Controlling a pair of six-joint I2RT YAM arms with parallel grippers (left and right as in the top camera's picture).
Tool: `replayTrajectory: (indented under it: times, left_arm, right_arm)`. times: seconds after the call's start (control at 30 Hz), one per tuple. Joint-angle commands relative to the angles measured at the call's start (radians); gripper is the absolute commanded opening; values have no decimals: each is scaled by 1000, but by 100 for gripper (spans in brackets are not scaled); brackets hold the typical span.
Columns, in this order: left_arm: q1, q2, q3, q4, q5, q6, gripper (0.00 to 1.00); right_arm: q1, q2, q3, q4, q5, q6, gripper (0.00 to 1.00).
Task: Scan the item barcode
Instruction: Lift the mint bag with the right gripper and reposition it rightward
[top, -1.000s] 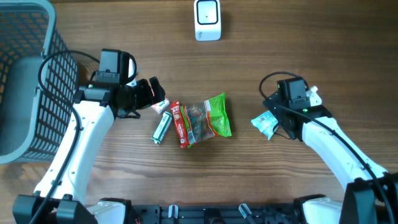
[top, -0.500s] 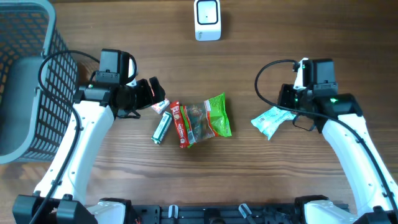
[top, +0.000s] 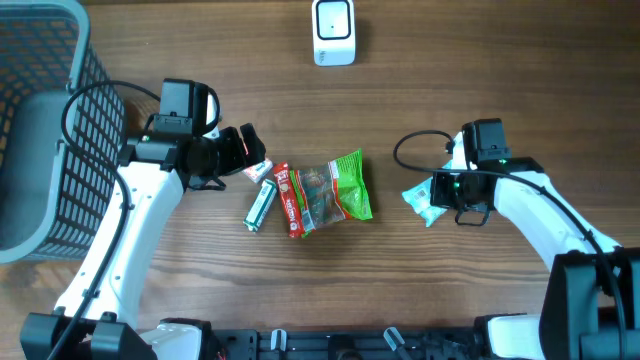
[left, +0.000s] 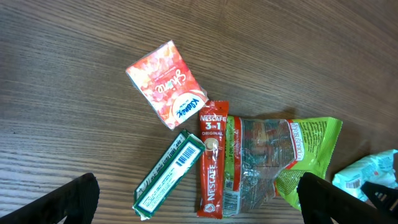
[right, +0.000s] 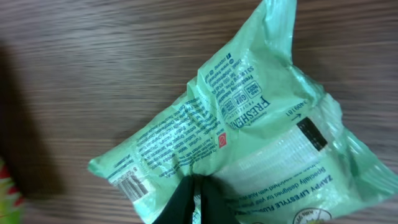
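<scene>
The change I care about is on the right: a second ago the right arm was swinging about near the wipes pack (top: 420, 199), and now it has come in from the right with the right fingers (right: 192, 200) pinched narrow on the pack's wrapper. In the right wrist view they meet in a dark point biting into the pale green film. The pack itself has barely shifted. It lies flat on the desk (top: 480, 80), right of centre, well apart from the scanner (top: 333, 31) at the far edge. I read this as the grasp just made and the lift not yet begun. The barcode (right: 129, 182) sits near the pack's left corner, facing up, so I expect I will have to carry it over and turn that corner toward the scanner's window. A thin pinch on slack film could slip or let the pack sag. My left arm has not moved, and the left fingers (left: 69, 199) stand wide and empty above the clutter: a red sachet (left: 166, 92), a Nescafe stick (left: 211, 158), a small green box (left: 169, 176) and a green snack bag (left: 280, 158). The desk is dark wood grain, with a grey mesh basket (top: 40, 120) at its left end. The room beyond is out of view.
</scene>
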Motion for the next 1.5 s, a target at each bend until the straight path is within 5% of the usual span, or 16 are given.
replayTrajectory:
  times: [0.0, 0.13, 0.17, 0.2, 0.3, 0.43, 0.6, 1.2, 1.47]
  left_arm:
    - [-2, 2, 6, 0, 8, 11, 100]
    - [-2, 2, 6, 0, 8, 11, 100]
    - [-2, 2, 6, 0, 8, 11, 100]
    - [-2, 2, 6, 0, 8, 11, 100]
    - [-2, 2, 6, 0, 8, 11, 100]
    - [-2, 2, 6, 0, 8, 11, 100]
    - [-2, 2, 6, 0, 8, 11, 100]
    - [-2, 2, 6, 0, 8, 11, 100]
    - [-2, 2, 6, 0, 8, 11, 100]
  right_arm:
    - [8, 34, 43, -12, -220, 10, 16]
    - [8, -10, 169, -83, -230, -15, 31]
    - [8, -22, 203, -114, -229, -49, 39]
    - [8, -42, 269, -180, -192, -135, 57]
    - [8, -51, 299, -205, 14, -151, 69]
    - [8, -29, 277, -199, 242, -213, 68]
    - [8, 27, 209, -161, 155, -339, 68]
    - [8, 174, 119, -114, 152, -252, 62]
    - [8, 166, 145, -136, -89, -214, 53]
